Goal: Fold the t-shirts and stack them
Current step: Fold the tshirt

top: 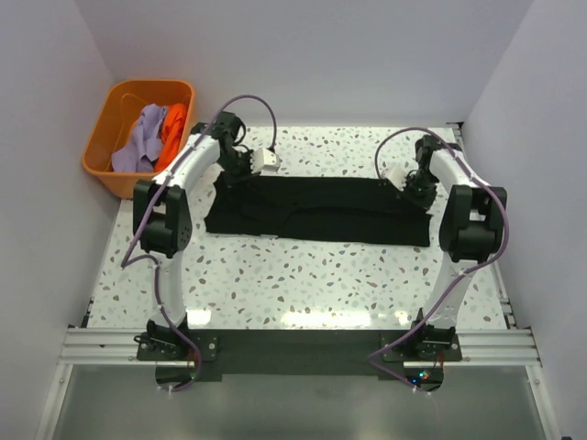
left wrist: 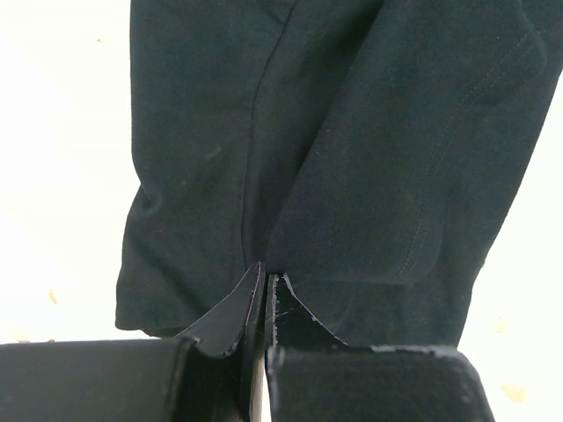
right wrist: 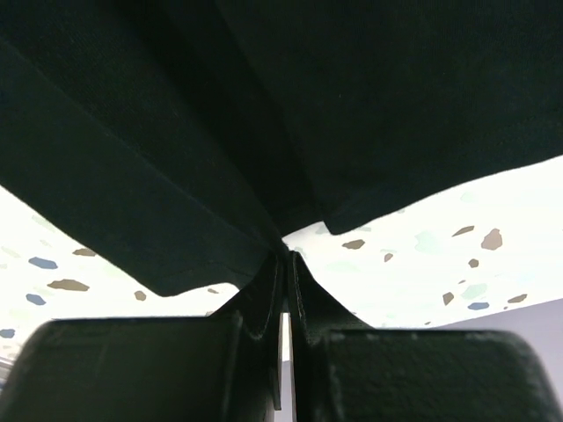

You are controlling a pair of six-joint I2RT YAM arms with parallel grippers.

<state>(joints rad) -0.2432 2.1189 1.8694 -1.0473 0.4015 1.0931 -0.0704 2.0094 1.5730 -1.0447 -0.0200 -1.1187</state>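
White walls box in a pale speckled bench (top: 303,275), both arm bases bolted along its near edge; beyond a bare strip of it lies the large black cloth t-shirt (top: 321,215), drawn into a band whose long axis runs left to right; the left end effector (top: 237,170) sits at the band's far left corner and the right end effector (top: 415,188) about midway along its right end, so each arm has its own end of the cloth; in both wrist views the jaws are pressed together on a pinch of black cloth at the tips, and on the right the cloth lifts clear of the bench; the rest of the shirt lies toward the arm bases from the left grip, but on both the far and near sides of the right one, so the fold probably carries the far edge nearward; farthest, off the far left corner, a rigid orange plastic tub (top: 96,151) holds a lavender cloth t-shirt (top: 138,142) and a bright orange cloth t-shirt (top: 174,128), neither yet folded.
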